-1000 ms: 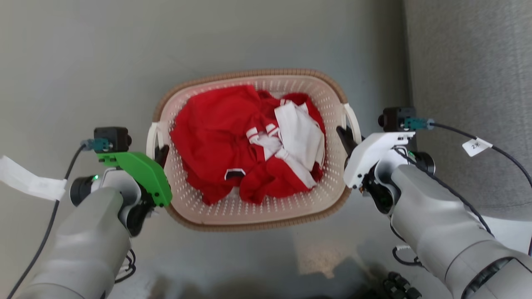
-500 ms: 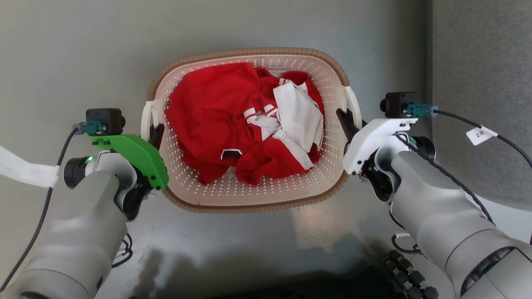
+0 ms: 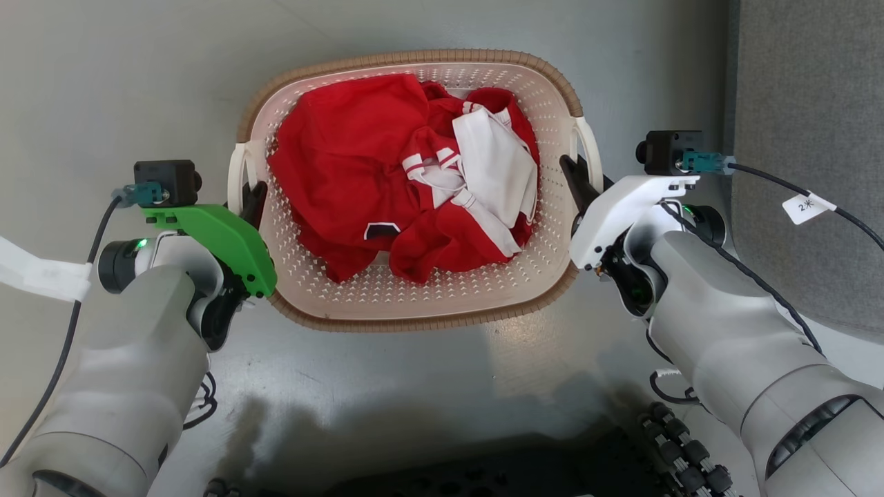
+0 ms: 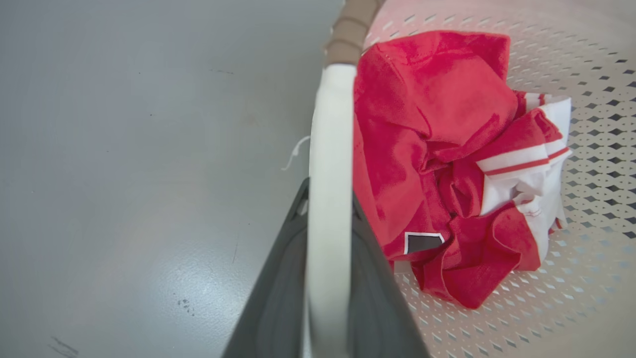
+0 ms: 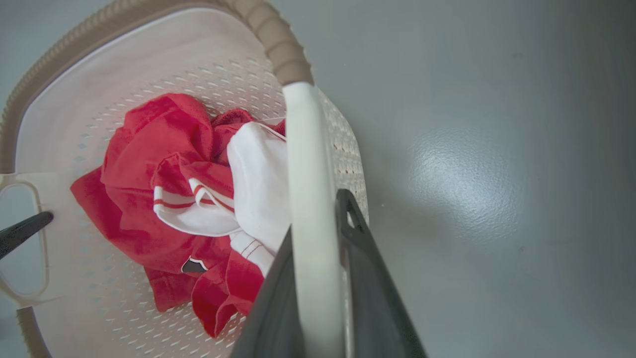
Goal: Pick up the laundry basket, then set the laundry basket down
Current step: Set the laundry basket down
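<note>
While left claw (image 3: 257, 193) and right claw (image 3: 569, 169) stay clamped on its handles (image 4: 328, 149), basket (image 3: 414, 323) sinks a little with them: set-down under way.

laundry basket (image 3: 414, 304): floor's middle hidden under red and white clothes (image 3: 345, 159).
left gripper (image 4: 328, 194): inner finger faces covered by left handle (image 4: 330, 124); bases cut off below.
right gripper (image 5: 315, 214): one fingertip behind right handle (image 5: 303, 139).
cable tag (image 3: 808, 206): marking starts with a 2.
black platform (image 3: 449, 480): cut by bottom edge.
</note>
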